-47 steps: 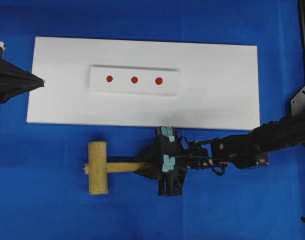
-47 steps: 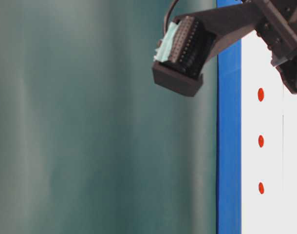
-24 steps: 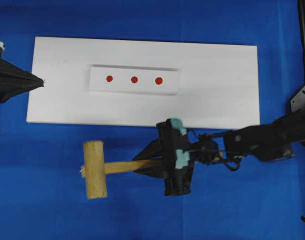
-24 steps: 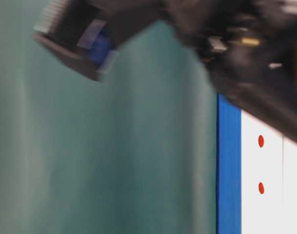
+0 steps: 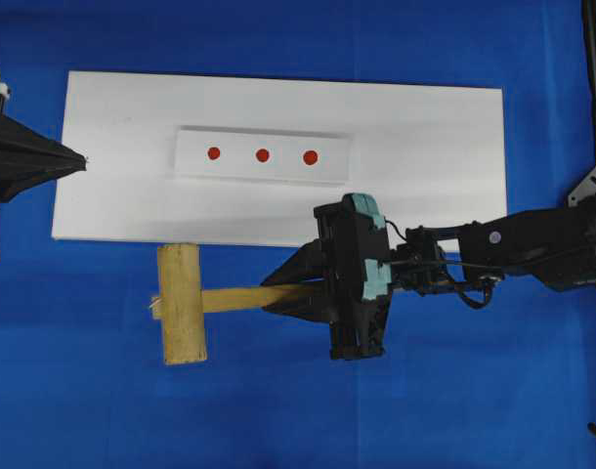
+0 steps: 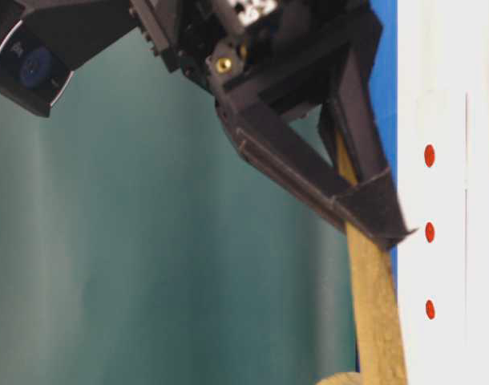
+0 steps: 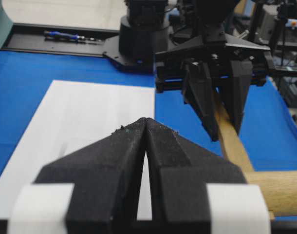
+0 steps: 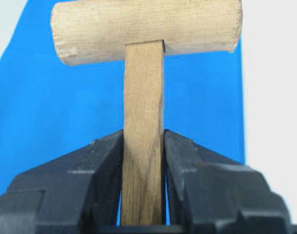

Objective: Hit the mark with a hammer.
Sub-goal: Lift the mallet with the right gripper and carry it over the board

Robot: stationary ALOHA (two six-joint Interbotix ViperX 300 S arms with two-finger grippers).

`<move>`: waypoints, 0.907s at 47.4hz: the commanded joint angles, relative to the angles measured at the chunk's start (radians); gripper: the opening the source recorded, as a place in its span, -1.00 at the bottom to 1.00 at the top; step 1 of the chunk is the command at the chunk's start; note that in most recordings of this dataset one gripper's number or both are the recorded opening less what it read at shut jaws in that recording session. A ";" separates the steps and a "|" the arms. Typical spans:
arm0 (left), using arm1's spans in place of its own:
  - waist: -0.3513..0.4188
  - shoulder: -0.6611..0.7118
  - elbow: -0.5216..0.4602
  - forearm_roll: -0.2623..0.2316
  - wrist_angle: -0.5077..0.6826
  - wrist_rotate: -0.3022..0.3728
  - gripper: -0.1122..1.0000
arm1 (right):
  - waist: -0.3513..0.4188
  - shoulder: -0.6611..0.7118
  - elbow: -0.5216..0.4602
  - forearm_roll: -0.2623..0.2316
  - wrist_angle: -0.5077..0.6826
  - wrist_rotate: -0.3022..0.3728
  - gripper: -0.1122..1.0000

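I have the hammer (image 5: 195, 303), a light wooden mallet, clamped by its flat handle in the right gripper (image 5: 278, 295); the right wrist view shows both pads pressed against the handle's sides with the cylindrical head (image 8: 146, 29) crosswise beyond the fingertips. In the overhead view the mallet is over the blue table cover (image 5: 278, 410), head pointing toward the left of the view, its upper end just at the near edge of the white board (image 5: 425, 166). Whether the head is resting on the cover or lifted clear cannot be confirmed from that view; the table-level view shows the handle (image 6: 373, 297) slanting down from the gripper, which suggests it is carried. The raised white strip (image 5: 262, 156) on the board bears three red marks (image 5: 262, 155) in a row; the mallet head is well apart from all of them. The left gripper (image 5: 78, 159) is pressed together on nothing, parked at the board's left edge. My assessment: the grasp is complete; the strike is not yet done. Remaining steps are to carry the head over the strip, align it with a mark, and bring it down.
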State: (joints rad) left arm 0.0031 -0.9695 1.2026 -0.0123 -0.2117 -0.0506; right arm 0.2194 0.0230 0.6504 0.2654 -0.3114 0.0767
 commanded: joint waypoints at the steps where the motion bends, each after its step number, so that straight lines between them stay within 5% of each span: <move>1: 0.003 0.005 -0.009 0.000 -0.003 -0.002 -0.80 | -0.037 -0.032 -0.012 -0.003 -0.009 -0.003 -0.63; 18: 0.003 0.009 -0.009 -0.002 0.003 -0.003 -0.80 | -0.198 -0.037 -0.015 -0.006 0.009 -0.094 -0.63; 32: 0.003 0.009 -0.009 -0.002 0.003 -0.009 -0.80 | -0.238 -0.040 -0.017 -0.006 0.012 -0.121 -0.63; 43: 0.003 0.009 -0.009 -0.002 0.003 -0.052 -0.80 | -0.259 -0.048 -0.023 -0.014 0.008 -0.275 -0.63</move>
State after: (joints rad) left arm 0.0031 -0.9679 1.2042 -0.0123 -0.2040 -0.0951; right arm -0.0276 0.0215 0.6504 0.2546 -0.2884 -0.1611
